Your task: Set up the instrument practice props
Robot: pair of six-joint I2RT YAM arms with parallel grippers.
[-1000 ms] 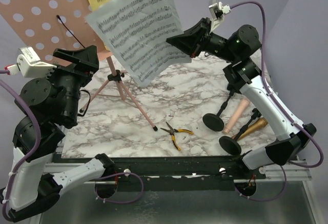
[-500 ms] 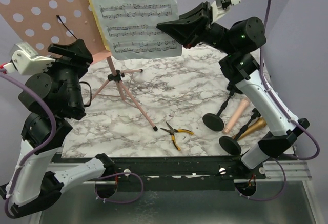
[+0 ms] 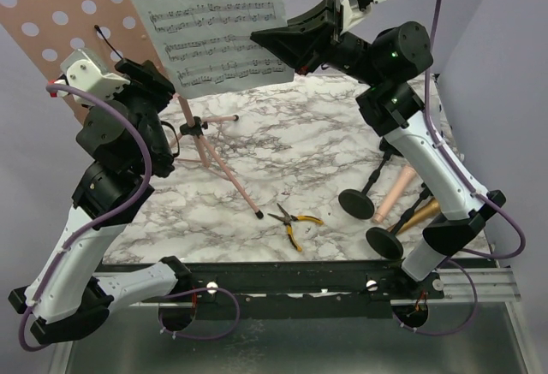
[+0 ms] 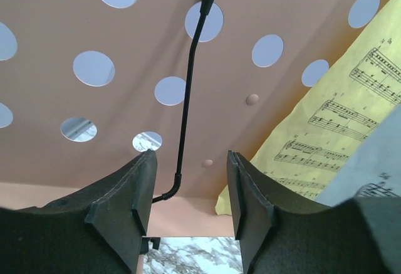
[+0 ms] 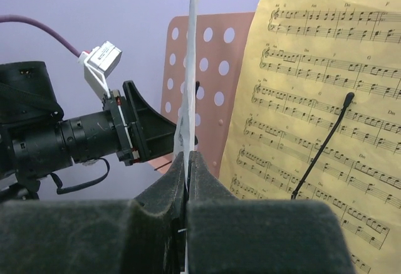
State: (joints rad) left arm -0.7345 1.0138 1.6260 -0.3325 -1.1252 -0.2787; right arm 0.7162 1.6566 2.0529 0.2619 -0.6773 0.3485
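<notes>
One yellow page (image 5: 301,98) on rack (image 4: 144,29); right end effector (image 5: 187,158) clamps white page (image 3: 205,23), left end effector (image 4: 189,158) apart.

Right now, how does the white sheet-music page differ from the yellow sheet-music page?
The white paper sheet-music page is pinched in the shut right end effector and held in the air; the yellow paper sheet-music page lies against the pink perforated desk. A thin black wire arm crosses the yellow page, not the white page. Both carry printed music staves.
</notes>
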